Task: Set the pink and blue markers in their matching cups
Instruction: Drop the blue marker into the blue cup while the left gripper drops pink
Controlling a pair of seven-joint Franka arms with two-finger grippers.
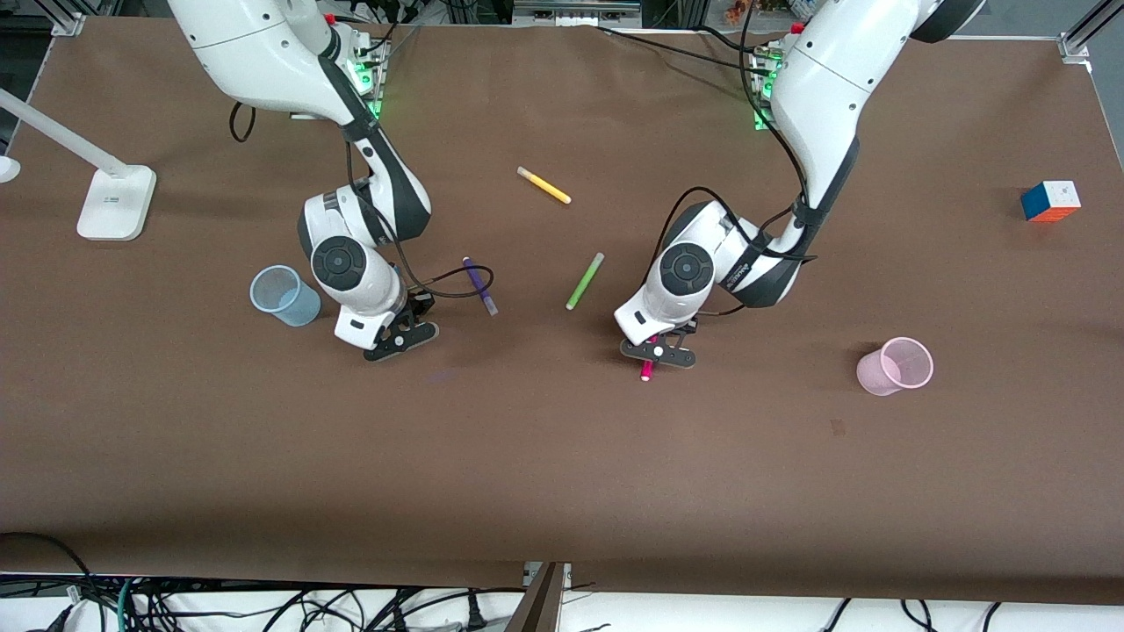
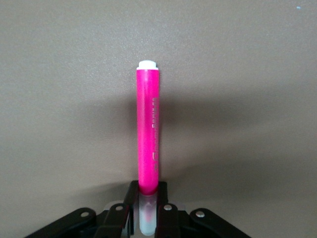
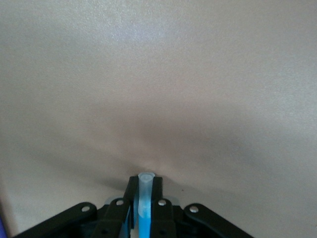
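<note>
My left gripper (image 1: 657, 351) is shut on the pink marker (image 1: 647, 369), low over the middle of the table. In the left wrist view the fingers (image 2: 132, 194) clamp the marker's pale cap end and the magenta barrel (image 2: 148, 129) sticks out past them. My right gripper (image 1: 399, 341) is shut on the blue marker (image 3: 144, 210), beside the pale blue cup (image 1: 285, 296). Only the marker's pale cap and a strip of blue show between the fingers (image 3: 131, 191); it is hidden in the front view. The pale pink cup (image 1: 896, 366) stands toward the left arm's end of the table.
A dark purple pen (image 1: 480, 286), a lime green pen (image 1: 585, 281) and a yellow pen (image 1: 543, 185) lie between the arms. A colour cube (image 1: 1050, 201) sits at the left arm's end. A white lamp base (image 1: 114, 202) stands at the right arm's end.
</note>
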